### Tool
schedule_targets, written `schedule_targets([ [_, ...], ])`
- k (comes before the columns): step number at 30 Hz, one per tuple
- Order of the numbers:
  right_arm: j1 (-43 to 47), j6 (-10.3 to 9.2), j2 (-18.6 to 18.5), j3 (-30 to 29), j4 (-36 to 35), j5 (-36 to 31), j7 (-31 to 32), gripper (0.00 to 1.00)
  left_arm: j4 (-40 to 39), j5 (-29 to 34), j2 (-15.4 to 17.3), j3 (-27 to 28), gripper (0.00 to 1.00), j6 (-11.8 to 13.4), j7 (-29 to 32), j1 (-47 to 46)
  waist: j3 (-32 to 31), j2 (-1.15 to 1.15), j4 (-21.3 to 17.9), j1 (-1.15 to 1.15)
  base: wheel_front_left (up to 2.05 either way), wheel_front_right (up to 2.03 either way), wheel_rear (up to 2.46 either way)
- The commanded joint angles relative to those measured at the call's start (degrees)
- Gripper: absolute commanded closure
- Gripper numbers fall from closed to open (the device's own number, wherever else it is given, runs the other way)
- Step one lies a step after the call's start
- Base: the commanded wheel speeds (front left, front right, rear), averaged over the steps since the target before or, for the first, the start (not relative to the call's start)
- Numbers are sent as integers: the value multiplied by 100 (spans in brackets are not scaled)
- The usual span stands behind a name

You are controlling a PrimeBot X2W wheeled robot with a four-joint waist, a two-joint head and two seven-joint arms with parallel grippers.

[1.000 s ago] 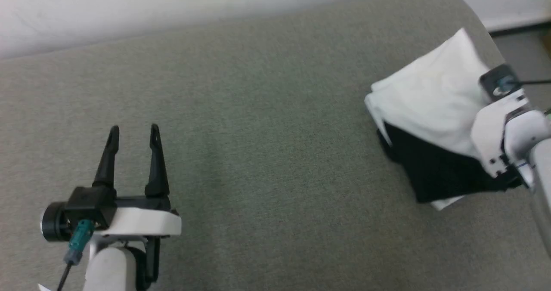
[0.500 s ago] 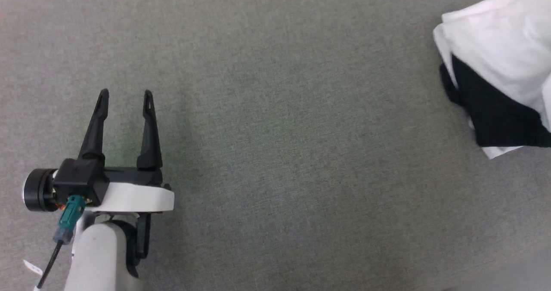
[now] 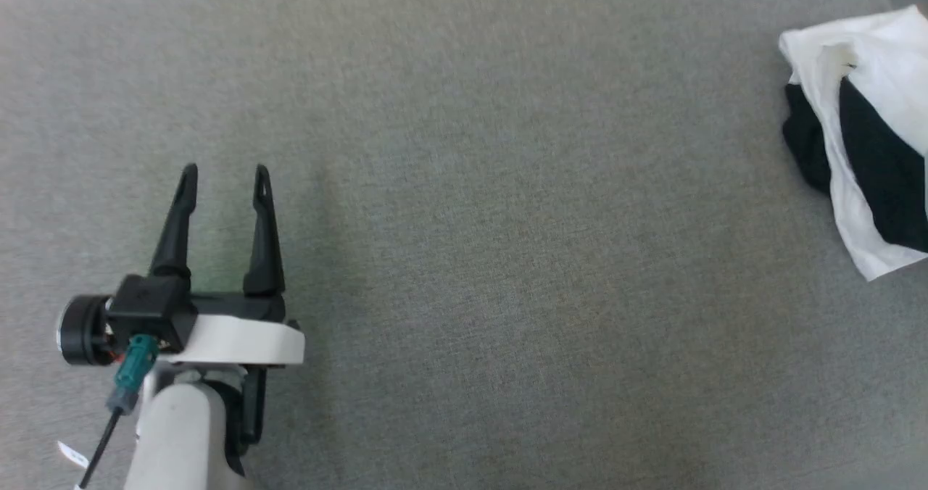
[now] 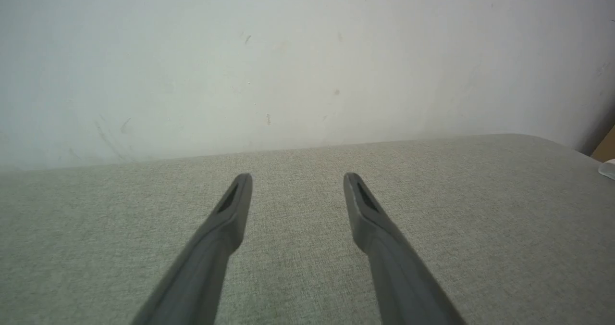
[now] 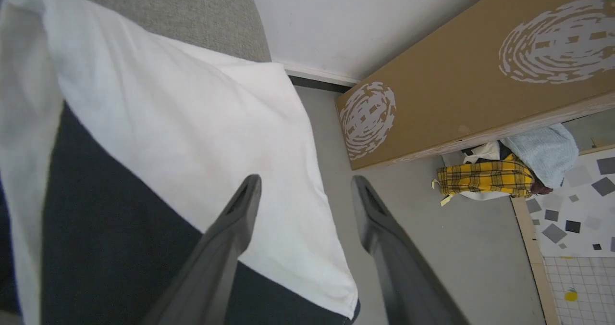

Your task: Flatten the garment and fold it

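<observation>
Garment [image 3: 888,55] now free of right gripper [image 5: 305,181]

looking at the left gripper [image 3: 225,175] down low with both fingers [image 3: 174,236] spread wide and pointing up off a pale forearm [image 3: 181,439], right gripper [image 5: 306,183] splayed just as wide

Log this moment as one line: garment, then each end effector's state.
garment: bundled, right end of grey surface | left end effector: open, empty, over surface | right end effector: open, empty, over garment
</observation>
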Motion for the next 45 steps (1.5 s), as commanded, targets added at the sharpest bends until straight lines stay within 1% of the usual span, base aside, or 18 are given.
schedule_targets([
  [1, 113, -13, 32, -45, 15, -12, -54, 0, 37, -51, -29, -12, 0, 20, -35, 87, -331, 0, 136, 0, 0, 0, 0],
  [7, 617, -13, 233, -226, -180, 431, -589, 0, 360, -220, -136, -68, 0, 39, -120, 414, -1062, 0, 326, 0, 0, 0, 0],
  [12, 1200, -13, 404, -132, -707, 1148, -1186, 0, 517, -349, -215, -132, 0, 73, -156, 659, -1560, 0, 536, 0, 0, 0, 0],
  [16, 1812, -13, 554, 85, -1463, 1721, -1551, 0, 609, -446, -254, -195, 0, 61, -170, 797, -1852, 0, 708, 0, 0, 0, 0],
  [20, 2470, -13, 769, 305, -2385, 2095, -1692, 0, 686, -525, -275, -206, 0, 63, -177, 900, -2055, 0, 856, 0, 0, 0, 0],
  [24, 3063, -13, 1018, 508, -3193, 2292, -1790, 0, 770, -563, -290, -239, 0, 50, -181, 977, -2212, 0, 979, 0, 0, 0, 0],
  [28, 3586, -13, 1296, 706, -3755, 2347, -1885, 0, 826, -597, -306, -290, 0, 15, -183, 1028, -2339, 0, 1096, 0, 0, 0, 0],
  [36, 4272, -13, 1581, 1023, -4054, 2409, -2068, 0, 968, -614, -331, -377, 0, -28, -183, 1060, -2505, 0, 1290, 0, 0, 0, 0],
  [39, 4419, -13, 1617, 1143, -4089, 2278, -2021, 0, 1013, -620, -340, -405, 0, -20, -184, 1090, -2539, 0, 1325, 0, 0, 0, 0],
  [45, 4543, -13, 1646, 1231, -4063, 2325, -2031, 0, 1081, -628, -351, -416, 0, -25, -184, 1147, -2590, 0, 1339, 0, 0, 0, 0],
])
